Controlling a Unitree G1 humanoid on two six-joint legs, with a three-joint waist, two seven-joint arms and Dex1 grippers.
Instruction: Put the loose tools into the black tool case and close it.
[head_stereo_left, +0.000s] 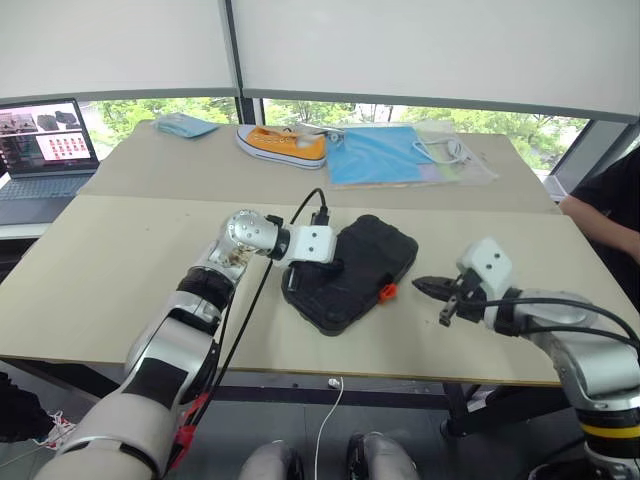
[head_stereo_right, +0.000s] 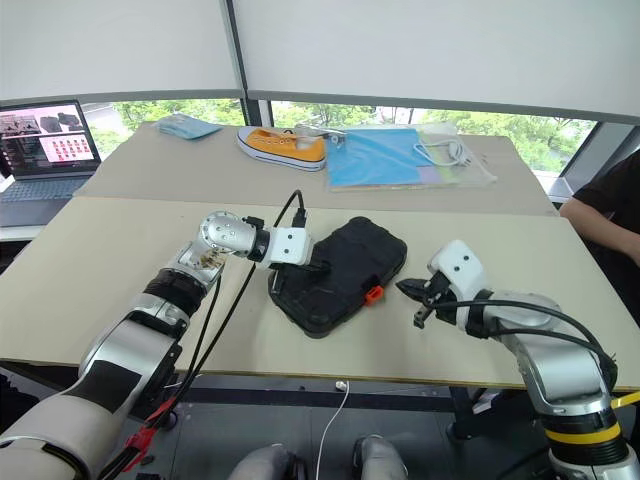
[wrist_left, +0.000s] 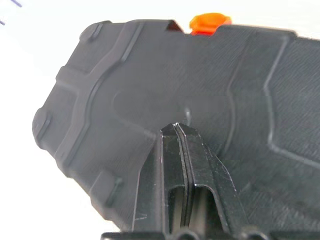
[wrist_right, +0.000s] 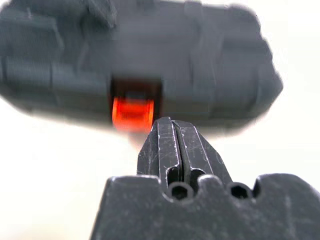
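Note:
The black tool case (head_stereo_left: 355, 270) lies closed and flat on the near table, its small orange latch (head_stereo_left: 386, 293) on the edge facing my right arm. My left gripper (head_stereo_left: 338, 268) is shut, its tips resting on the textured lid (wrist_left: 150, 85) with nothing between the fingers. To the right of the case, my right gripper (head_stereo_left: 420, 284) is shut and empty, pointing at the latch (wrist_right: 132, 114) from a short gap away. The loose tools are out of view.
A laptop (head_stereo_left: 45, 155) stands open at the far left. On the back table lie an orange shoe (head_stereo_left: 282, 146), a blue folder (head_stereo_left: 378, 155) with a white cable, and a blue cloth (head_stereo_left: 183, 125). A person's arm (head_stereo_left: 605, 215) is at the right edge.

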